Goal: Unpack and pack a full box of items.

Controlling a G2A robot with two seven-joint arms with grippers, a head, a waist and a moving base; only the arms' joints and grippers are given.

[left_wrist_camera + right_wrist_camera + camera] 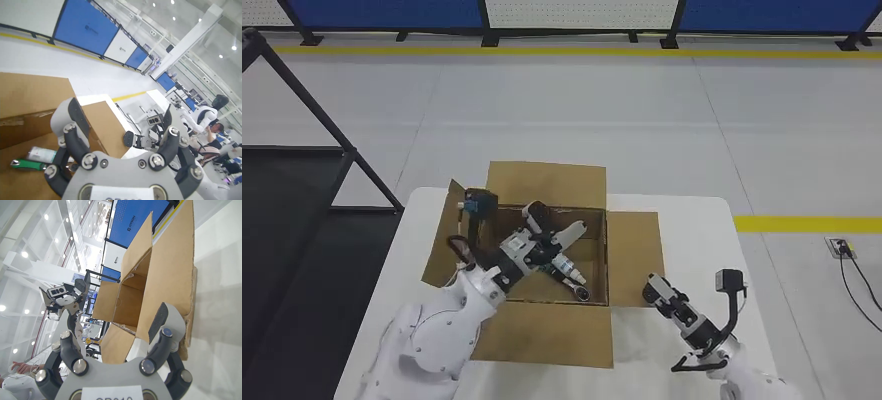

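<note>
Since both hands are empty and things lie on the floor of the box, I judge that the packing half of the job is in hand and these things have already been put in.

From above, the left hand [556, 224] hangs over the open box [548, 183], jaws apart with nothing between them. The right hand [655, 291] sits over the counter [682, 215], just outside the side flap nearest to it and well apart from the left hand.

At the left wrist, the left hand [122, 121] is spread wide and bare. Below and behind its fingers, on the box floor, a white bottle [40, 152] lies on its side with a green-handled tool [28, 164] just beside it. Whether the two touch I cannot tell. The right hand [132, 141] shows farther off, beyond the box wall.

At the right wrist, the right hand [115, 323] is also wide and holds nothing. The box [132, 294] stands just ahead of its fingertips, and one flap almost meets a finger [160, 321]. The left hand [66, 294] is farther off.

The next move probably falls to the right hand. The left hand would leave the bottle and the tool in the box. It would then swing away to the left of the table with nothing held.
</note>
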